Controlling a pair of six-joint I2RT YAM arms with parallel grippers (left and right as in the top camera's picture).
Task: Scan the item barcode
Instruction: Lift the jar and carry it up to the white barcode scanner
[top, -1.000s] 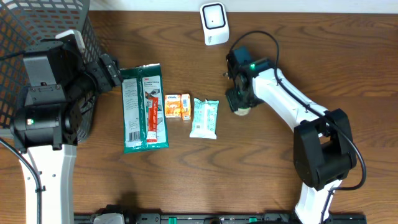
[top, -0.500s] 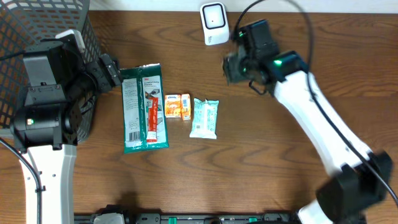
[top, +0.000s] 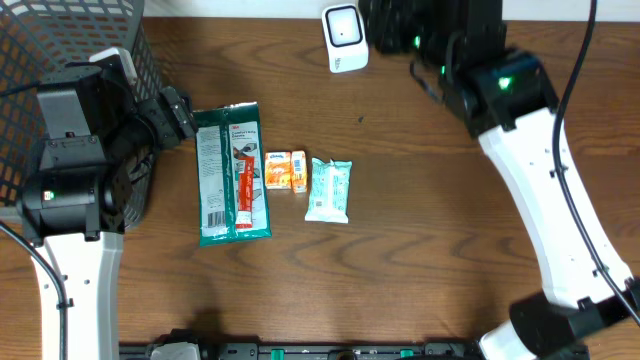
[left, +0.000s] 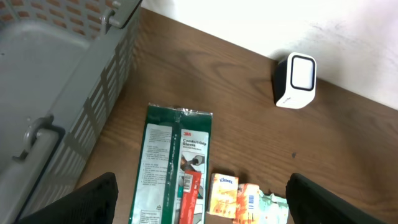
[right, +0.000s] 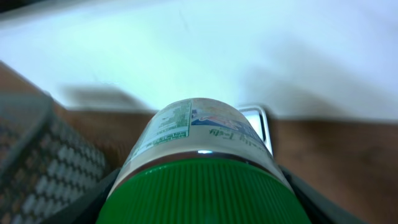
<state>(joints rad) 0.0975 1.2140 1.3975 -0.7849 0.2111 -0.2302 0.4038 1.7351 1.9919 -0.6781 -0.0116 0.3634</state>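
Green-lid jar (right: 198, 134) in R claw (right: 200, 194)

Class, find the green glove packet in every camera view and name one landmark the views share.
Overhead: the flat green plastic glove packet lies left of centre.
Left wrist: bottom centre, cut off by the lower edge.
Right wrist: not in it; a green-lidded jar fills the view.
Shared landmark: the grey mesh basket, on the left in all three.

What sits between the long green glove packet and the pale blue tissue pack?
Small orange tissue cartons, one or two side by side; the overhead view shows it.
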